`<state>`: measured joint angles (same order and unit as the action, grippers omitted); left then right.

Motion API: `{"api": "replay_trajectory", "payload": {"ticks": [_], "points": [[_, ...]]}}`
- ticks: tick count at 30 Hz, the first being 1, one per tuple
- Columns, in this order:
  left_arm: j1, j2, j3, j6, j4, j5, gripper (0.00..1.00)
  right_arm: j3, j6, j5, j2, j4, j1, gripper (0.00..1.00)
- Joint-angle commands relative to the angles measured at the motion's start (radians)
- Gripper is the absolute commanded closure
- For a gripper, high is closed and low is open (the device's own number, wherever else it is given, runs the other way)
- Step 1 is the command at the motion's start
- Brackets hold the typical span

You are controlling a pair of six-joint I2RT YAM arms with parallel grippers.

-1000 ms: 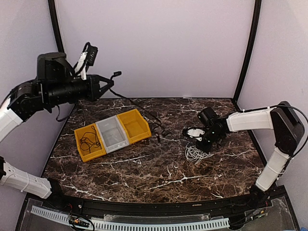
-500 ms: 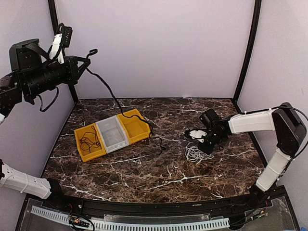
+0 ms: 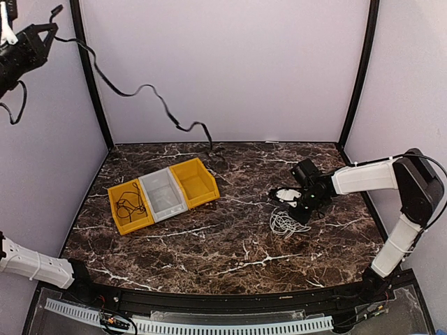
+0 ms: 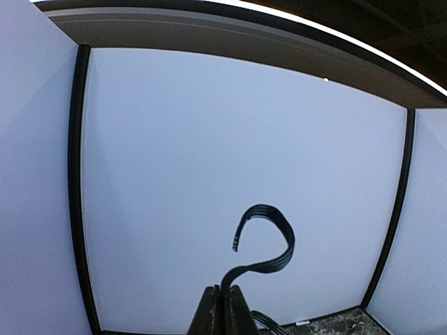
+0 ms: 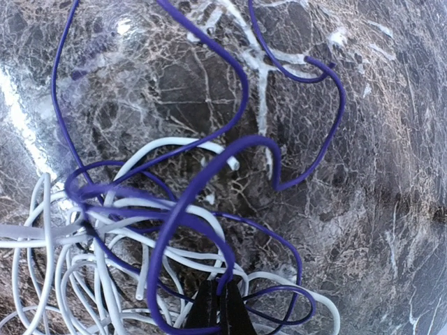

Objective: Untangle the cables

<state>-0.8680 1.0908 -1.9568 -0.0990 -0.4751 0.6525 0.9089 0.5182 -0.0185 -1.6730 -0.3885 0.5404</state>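
even bright light | wrist views bowed at edges (fisheye) | nearest cables blurred

We see a tabletop (image 3: 209,244) with a dark brown stone pattern and white veins; its curved near edge is trimmed by a white slotted strip (image 3: 209,325). We note pale lilac walls on three sides, namely the back wall (image 3: 230,70), the left wall (image 3: 42,174) and the right wall (image 3: 412,84), which meet at a left black post (image 3: 98,105) and a right black post (image 3: 358,70). In the left wrist view we find a dark ceiling band (image 4: 209,31) above the back wall, edged by a thin bright line of light (image 4: 363,50); the lighting is soft and even, with a faint sheen on the stone.
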Motion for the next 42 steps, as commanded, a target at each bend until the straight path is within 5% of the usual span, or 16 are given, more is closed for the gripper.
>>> {"api": "replay_trajectory", "payload": {"ticks": [1, 9, 17, 19, 30, 42], "points": [[-0.002, -0.060, -0.012, -0.116, 0.198, 0.086, 1.00, -0.015, -0.013, -0.008, -0.033, 0.004, -0.011, 1.00], [-0.002, -0.103, 0.124, -0.094, 0.190, 0.119, 1.00, 0.012, -0.014, 0.014, -0.023, -0.035, -0.011, 0.96], [-0.003, -0.063, 0.143, -0.049, -0.008, 0.249, 1.00, 0.182, 0.034, 0.166, 0.080, -0.268, -0.011, 0.26], [-0.003, -0.049, 0.150, -0.036, -0.051, 0.281, 1.00, 0.227, 0.037, 0.169, 0.103, -0.319, -0.013, 0.02], [-0.002, -0.031, 0.222, -0.163, 0.050, 0.381, 1.00, 0.311, 0.042, 0.234, 0.243, -0.353, -0.020, 0.01], [0.051, 0.078, 0.163, -0.386, 0.238, 0.380, 1.00, 0.173, 0.022, 0.276, 0.315, -0.220, -0.021, 0.02]]}}
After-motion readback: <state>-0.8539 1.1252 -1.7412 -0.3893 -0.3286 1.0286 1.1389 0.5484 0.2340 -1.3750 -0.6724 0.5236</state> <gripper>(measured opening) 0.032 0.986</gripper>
